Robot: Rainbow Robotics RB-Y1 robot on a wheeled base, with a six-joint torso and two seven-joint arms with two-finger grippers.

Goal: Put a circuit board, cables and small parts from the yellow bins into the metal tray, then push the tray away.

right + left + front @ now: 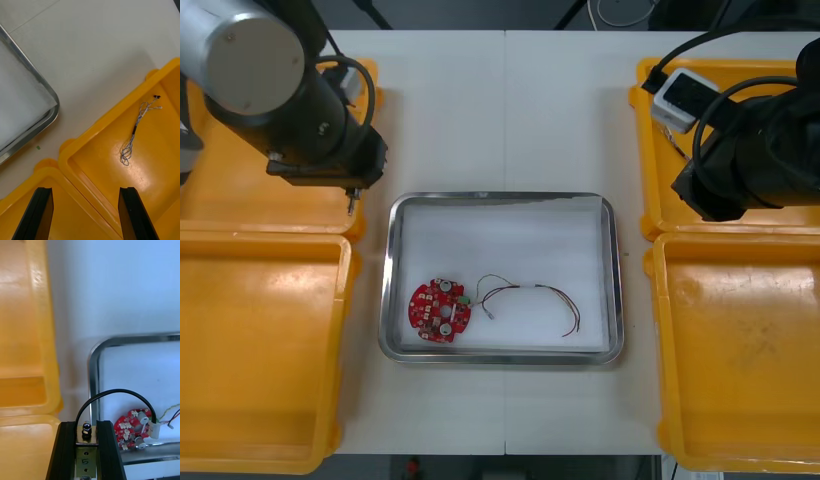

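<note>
1. Looking down in the front view: the left gripper (352,196) hangs over the near right corner of the far left yellow bin (220,190), just beside the far left corner of the metal tray (502,196). The tray lies to its right and slightly nearer. A red circuit board (440,309) and a red and yellow cable (530,298) lie in the tray's near half. The right arm (760,150) is over the far right yellow bin (658,205).
2. Right wrist view: the right gripper (86,189) has its fingers spread wide with nothing between them. A twisted blue and white cable (134,133) lies in a yellow bin (161,168) beyond the fingertips, its long axis running roughly away from them.
3. Left wrist view: the left fingers pinch a small metal part (87,428). Judgement: the left arm is nearer the tray, so the coming move is a short carry rightward over the rim.
</note>
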